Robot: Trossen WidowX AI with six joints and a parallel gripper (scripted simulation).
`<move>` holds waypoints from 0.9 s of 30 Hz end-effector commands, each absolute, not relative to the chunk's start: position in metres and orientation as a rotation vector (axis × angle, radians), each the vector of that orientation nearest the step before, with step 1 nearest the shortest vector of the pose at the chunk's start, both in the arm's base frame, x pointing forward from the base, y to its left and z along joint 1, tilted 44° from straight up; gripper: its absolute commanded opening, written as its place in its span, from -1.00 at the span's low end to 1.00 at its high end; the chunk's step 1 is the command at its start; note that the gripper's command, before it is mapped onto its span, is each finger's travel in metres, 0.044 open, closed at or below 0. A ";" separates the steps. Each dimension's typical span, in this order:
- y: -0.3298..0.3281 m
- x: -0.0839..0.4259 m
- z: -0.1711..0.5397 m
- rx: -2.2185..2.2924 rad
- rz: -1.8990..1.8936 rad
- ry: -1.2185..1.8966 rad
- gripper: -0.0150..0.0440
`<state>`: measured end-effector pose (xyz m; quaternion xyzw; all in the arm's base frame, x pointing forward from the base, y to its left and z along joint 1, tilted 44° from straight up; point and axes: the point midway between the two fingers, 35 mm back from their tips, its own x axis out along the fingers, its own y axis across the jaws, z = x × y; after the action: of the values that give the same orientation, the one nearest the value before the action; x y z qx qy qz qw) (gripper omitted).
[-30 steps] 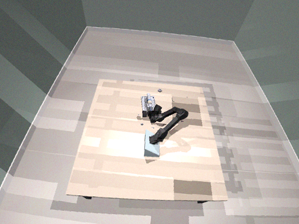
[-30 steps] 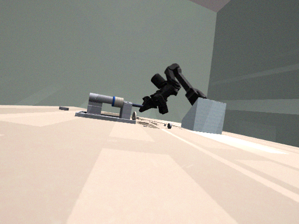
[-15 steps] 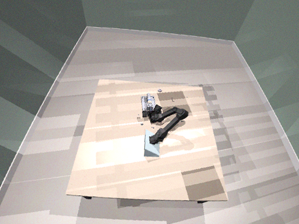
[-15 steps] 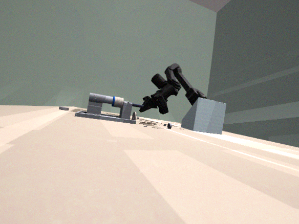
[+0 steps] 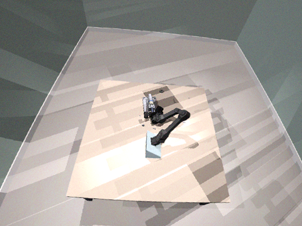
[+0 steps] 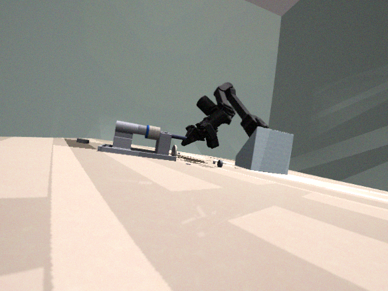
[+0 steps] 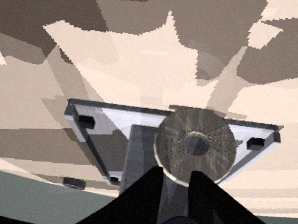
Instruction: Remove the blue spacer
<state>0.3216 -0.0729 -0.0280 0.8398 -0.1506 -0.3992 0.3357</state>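
The grey housing block (image 6: 123, 140) (image 5: 150, 96) stands on its base plate with a grey cylinder on top. The blue spacer (image 6: 147, 131) is a thin ring up in line with the shaft, between the grey cylinder and a wider beige spacer (image 6: 154, 132). The beige spacer reaches the grey post (image 6: 163, 143) (image 7: 135, 165). The dark blue shaft (image 6: 178, 136) sticks out of the post towards the arm. My gripper (image 6: 185, 141) (image 7: 176, 177) is shut on its outer end; the black fingers partly hide the grip. The shaft inside the spacers is hidden.
A round beige-grey disc (image 7: 170, 135) (image 6: 174, 150) stands upright at the post end of the base plate (image 6: 139, 153), below the shaft. A small dark disc (image 6: 220, 163) (image 5: 143, 125) and a dark puck (image 6: 82, 141) (image 5: 161, 91) lie on the table. A light blue wedge block (image 6: 272, 151) (image 5: 152, 153) is by the arm's base.
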 end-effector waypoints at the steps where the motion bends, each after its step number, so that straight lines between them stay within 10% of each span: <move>1: -0.072 0.320 -0.028 2.193 -1.041 -0.393 -0.49; 27: -0.072 0.318 -0.028 2.193 -1.041 -0.392 -0.49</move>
<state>0.3188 -0.0728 -0.0278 0.8398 -0.1506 -0.3993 0.3357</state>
